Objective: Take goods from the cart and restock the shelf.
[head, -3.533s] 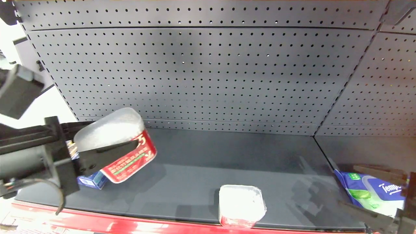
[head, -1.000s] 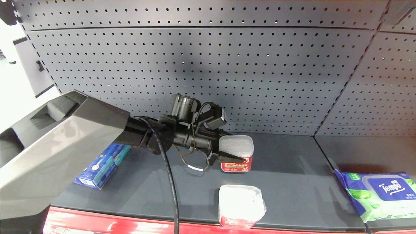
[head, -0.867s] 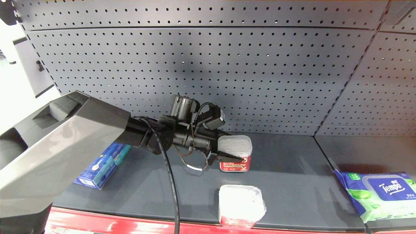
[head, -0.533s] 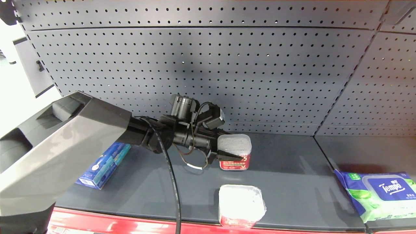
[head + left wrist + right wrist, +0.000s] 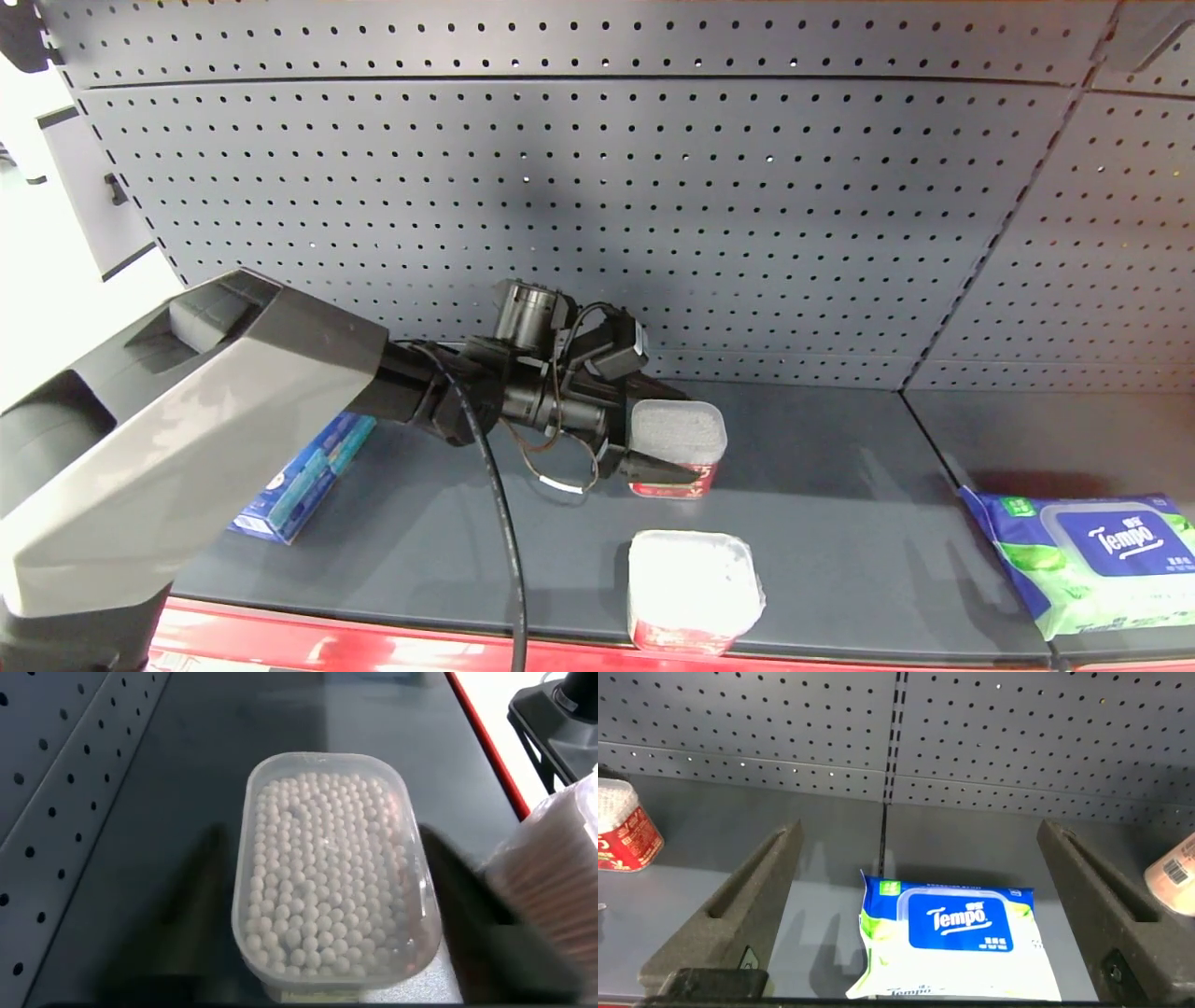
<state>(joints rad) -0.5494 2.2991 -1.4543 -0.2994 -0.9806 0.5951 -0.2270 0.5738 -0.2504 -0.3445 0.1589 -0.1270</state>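
Grey pegboard (image 5: 597, 215) is backing a dark shelf (image 5: 840, 467), with the left arm stretching across it from the left. At mid-shelf, toward the back, the left gripper (image 5: 689, 437) is releasing a tub (image 5: 674, 425) of cotton swabs, one finger lying along each long side. The tub is down low at the deck. I cannot tell whether its base is touching. It is level, not tilted. A front tub (image 5: 691, 583) is standing at the shelf's front lip, near the first one and toward me. A blue box (image 5: 308, 467) is lying under the arm, and wipes (image 5: 1088, 551) are lying well apart to the right. The right gripper (image 5: 917, 831) is hanging in front of the wipes with its fingers spread wide, holding nothing. Risks as I am judging them: a finger dragging on the wall while pulling out would be skewing it. The arm sweeping back low would be nudging the front tub off the lip or shoving the blue box.
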